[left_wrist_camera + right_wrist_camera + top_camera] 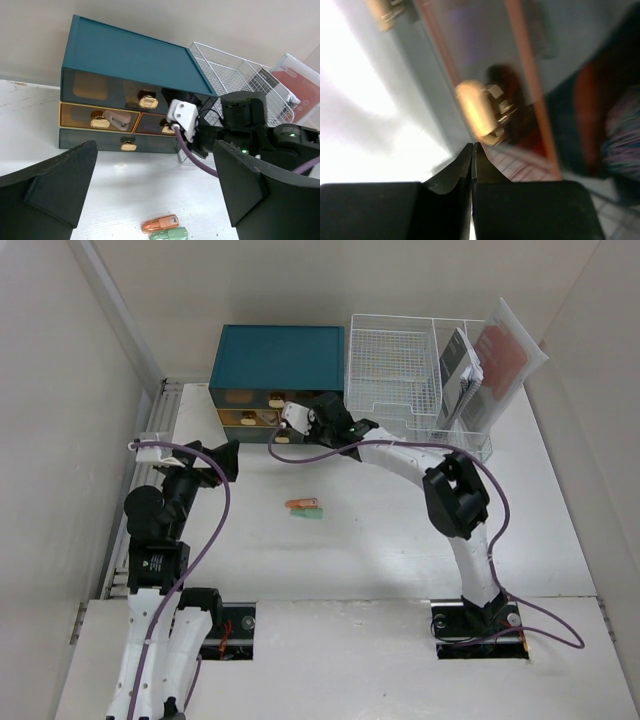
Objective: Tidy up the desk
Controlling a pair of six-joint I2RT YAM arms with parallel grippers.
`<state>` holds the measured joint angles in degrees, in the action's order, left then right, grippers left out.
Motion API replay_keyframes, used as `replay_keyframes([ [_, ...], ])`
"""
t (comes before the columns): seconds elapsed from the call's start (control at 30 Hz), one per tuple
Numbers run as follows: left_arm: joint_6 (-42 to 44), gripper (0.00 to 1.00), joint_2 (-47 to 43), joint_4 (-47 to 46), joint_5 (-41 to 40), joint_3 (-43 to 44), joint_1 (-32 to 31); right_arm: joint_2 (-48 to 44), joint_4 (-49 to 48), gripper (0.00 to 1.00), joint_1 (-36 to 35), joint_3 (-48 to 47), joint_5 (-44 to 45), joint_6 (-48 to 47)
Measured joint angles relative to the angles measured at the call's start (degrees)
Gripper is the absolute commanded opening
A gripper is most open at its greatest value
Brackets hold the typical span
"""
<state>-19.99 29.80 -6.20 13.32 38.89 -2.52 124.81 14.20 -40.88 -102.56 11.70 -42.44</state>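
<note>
The right wrist view is blurred. The right gripper (472,150), its fingers pressed together on nothing, points at a gold knob (476,114) on the drawer box (131,56); whether they touch is unclear. The left gripper (155,150) gapes wide and empty over the left side of the desk (400,550), which spans the scene beneath everything. Print on the notebook (462,370) in the far-right rack (390,355) is too small to read.
</note>
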Motion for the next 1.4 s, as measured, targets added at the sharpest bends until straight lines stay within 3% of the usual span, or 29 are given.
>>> replay_keyframes([
  [0.07, 0.00, 1.00, 0.17, 0.00, 0.00, 0.00, 0.00, -1.86, 2.12, 0.13, 0.37, 1.62, -4.81, 0.00],
  [0.17, 0.00, 1.00, 0.66, -0.02, 0.00, 0.00, 0.00, -7.52, 5.68, 0.54, 0.57, 5.38, -12.20, 0.24],
  [0.2, 0.00, 1.00, 0.92, -0.07, 0.04, 0.00, 0.00, -10.27, 6.97, 0.81, 0.37, 6.91, -13.94, 0.42],
  [0.27, -0.02, 1.00, 1.79, -0.15, 0.11, 0.00, 0.00, -17.18, 6.03, 1.00, -0.50, 11.87, -15.34, 0.37],
  [0.37, -0.44, 1.00, 4.04, -1.05, 0.39, -0.04, 0.00, -29.88, 4.24, 1.00, -2.01, 18.84, -16.24, 0.98],
  [0.5, -2.08, 0.94, 9.84, -2.64, 1.84, -0.22, 0.00, -40.72, 1.29, 1.00, 0.48, 19.78, -20.26, 6.60],
  [0.57, -3.15, 0.87, 13.97, -3.85, 2.78, -0.24, 0.00, -43.01, 1.40, 0.90, 4.26, 18.18, -24.15, 10.36],
  [0.63, -4.07, 0.81, 18.93, -5.14, 3.67, -0.26, 0.00, -43.89, 1.57, 0.74, 8.35, 16.79, -28.89, 14.86],
  [0.67, -4.46, 0.78, 21.86, -5.35, 4.00, -0.24, 0.00, -44.28, 1.62, 0.49, 10.10, 16.68, -31.36, 16.74],
  [0.77, -5.40, 0.75, 29.55, -5.46, 4.55, -0.24, -0.07, -45.68, 1.77, 0.21, 14.25, 17.35, -38.03, 22.86],
  [0.83, -6.10, 0.75, 32.98, -6.23, 4.59, -0.24, -0.42, -47.15, 1.79, 0.23, 15.54, 18.25, -41.53, 26.05],
  [0.87, -6.64, 0.75, 34.38, -7.10, 4.68, -0.24, -0.83, -48.02, 1.64, 0.29, 16.04, 18.80, -43.15, 27.56],
  [0.9, -7.52, 0.75, 35.63, -8.63, 4.83, -0.24, -1.22, -48.96, 1.51, 0.45, 16.81, 19.43, -45.22, 28.92],
  [0.93, -8.33, 0.77, 36.72, -10.36, 4.98, -0.26, -1.79, -50.62, 0.39, 0.46, 17.79, 21.03, -48.30, 30.45],
  [1.17, -15.52, 0.80, 47.93, -28.63, 5.31, -1.53, -8.11, -54.58, -1.84, 0.48, 22.43, 24.61, -57.92, 35.30],
  [1.4, -17.42, 0.80, 54.64, -35.67, 1.22, -3.54, -11.85, -54.25, -2.29, 0.48, 23.63, 25.64, -62.18, 37.20],
])
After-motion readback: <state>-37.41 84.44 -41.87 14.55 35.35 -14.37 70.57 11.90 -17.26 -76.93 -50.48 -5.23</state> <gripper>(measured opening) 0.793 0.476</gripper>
